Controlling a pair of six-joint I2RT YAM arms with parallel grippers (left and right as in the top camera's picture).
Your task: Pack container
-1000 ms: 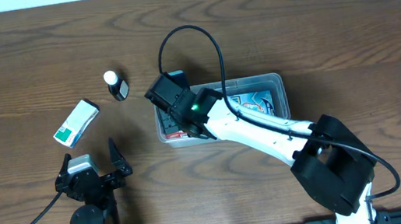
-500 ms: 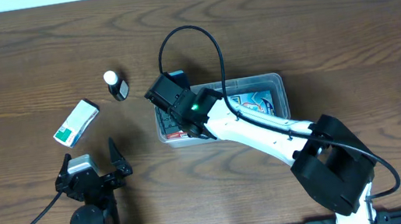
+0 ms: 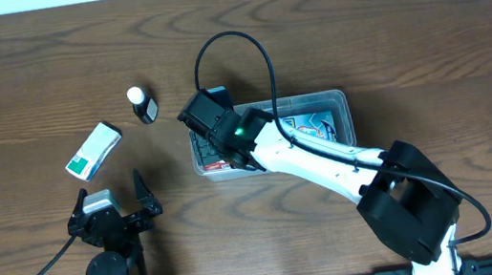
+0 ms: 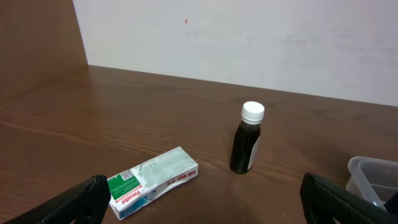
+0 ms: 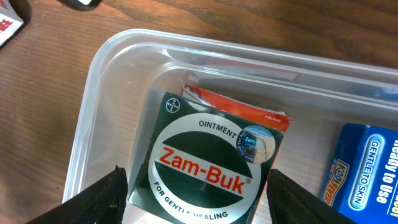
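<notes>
Right gripper low over the left end of the clear container; left gripper well apart from it.
The right gripper's fingers stand wide, one at each side of a Zam-Buk ointment box that lies inside the container on an orange packet; I cannot tell if they press it. The left gripper is wide open and holds nothing, near a green-and-white carton and a dark bottle on the bench.
</notes>
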